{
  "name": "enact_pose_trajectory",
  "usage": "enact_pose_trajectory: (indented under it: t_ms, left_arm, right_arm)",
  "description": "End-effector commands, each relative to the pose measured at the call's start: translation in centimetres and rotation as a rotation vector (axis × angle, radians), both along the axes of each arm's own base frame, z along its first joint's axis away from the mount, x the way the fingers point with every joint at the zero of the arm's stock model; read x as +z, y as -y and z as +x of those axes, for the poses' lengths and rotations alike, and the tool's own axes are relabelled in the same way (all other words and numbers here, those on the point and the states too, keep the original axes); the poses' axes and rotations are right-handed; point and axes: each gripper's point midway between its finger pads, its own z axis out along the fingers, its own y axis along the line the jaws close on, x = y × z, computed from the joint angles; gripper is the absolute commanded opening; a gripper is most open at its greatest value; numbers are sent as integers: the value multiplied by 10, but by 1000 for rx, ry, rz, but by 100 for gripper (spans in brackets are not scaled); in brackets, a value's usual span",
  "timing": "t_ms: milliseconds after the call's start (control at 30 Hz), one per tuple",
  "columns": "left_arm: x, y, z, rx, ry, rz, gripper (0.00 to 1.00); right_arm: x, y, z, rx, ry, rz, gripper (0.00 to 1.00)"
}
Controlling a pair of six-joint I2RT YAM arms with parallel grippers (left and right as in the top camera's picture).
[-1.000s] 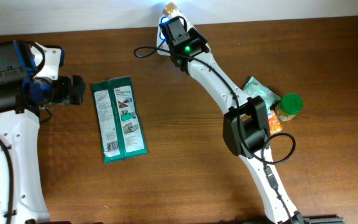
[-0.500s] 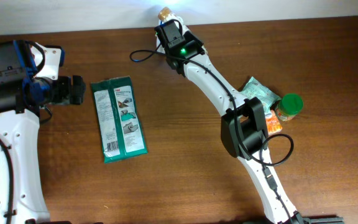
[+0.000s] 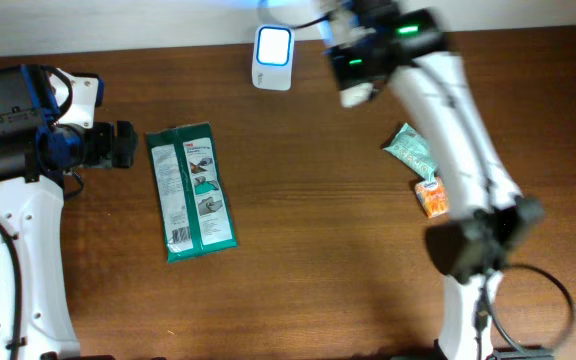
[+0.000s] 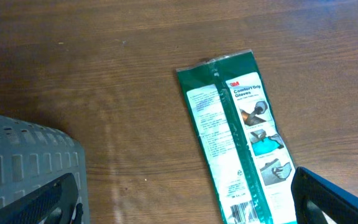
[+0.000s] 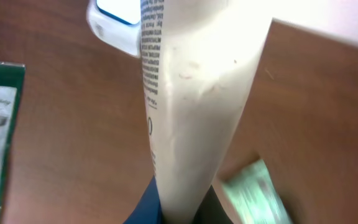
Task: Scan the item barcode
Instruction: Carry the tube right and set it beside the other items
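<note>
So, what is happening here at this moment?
The right gripper is shut on a white tube and holds it near the lit scanner at the far edge of the table. The left gripper is open beside the green glove packet, which lies flat, untouched. A green pouch and an orange box lie at the right.

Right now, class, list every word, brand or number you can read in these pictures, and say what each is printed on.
"3M": on the green packet, top of its label.
"Comfort Grip Gloves": same packet, just below the logo.
Fine print and barcode digits on that packet: too small to read.
Print down the white tube: blurred, unreadable.
Orange box and crumpled green wrapper: too small to read.
</note>
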Motion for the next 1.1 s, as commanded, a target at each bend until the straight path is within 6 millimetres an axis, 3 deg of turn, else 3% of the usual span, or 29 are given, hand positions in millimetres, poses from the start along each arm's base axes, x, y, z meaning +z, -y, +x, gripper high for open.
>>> enact_pose_trajectory:
  t_ms: [0,100,200,400,533,800,833,900,933,1067]
  left_arm:
    - [5,-1,0,-12,15,9,99]
    - [5,-1,0,-12,15,9,99]
    - [5,-1,0,-12,15,9,99]
    - [5,-1,0,-12,15,9,99]
    - [5,-1,0,-12,15,9,99]
    - [5,-1,0,-12,15,9,99]
    - [5,-1,0,-12,15,9,99]
    - [5,-1,0,-12,15,9,99]
    - [5,-1,0,-12,15,9,99]
    - [5,-1,0,-12,15,9,99]
  right_arm:
    - [9,37,-39,-108,-135,60,4]
    - [-17,70,-71,-178,-329,21,4]
    - [-43,83,-84,-210,-438,4,4]
    - [-118,88,-115,-220,-659,-42,4]
    - [-149,90,-133,-222,-745,-61,4]
    - [-172,122,-152,-293,-828,-97,4]
    - [-173,128,-155,-310,-838,-91,7]
    - [-172,137,-158,-335,-853,-81,29]
    - [-171,141,-159,-346,-860,-77,36]
    - [-161,146,-154,-351,-838,-57,50]
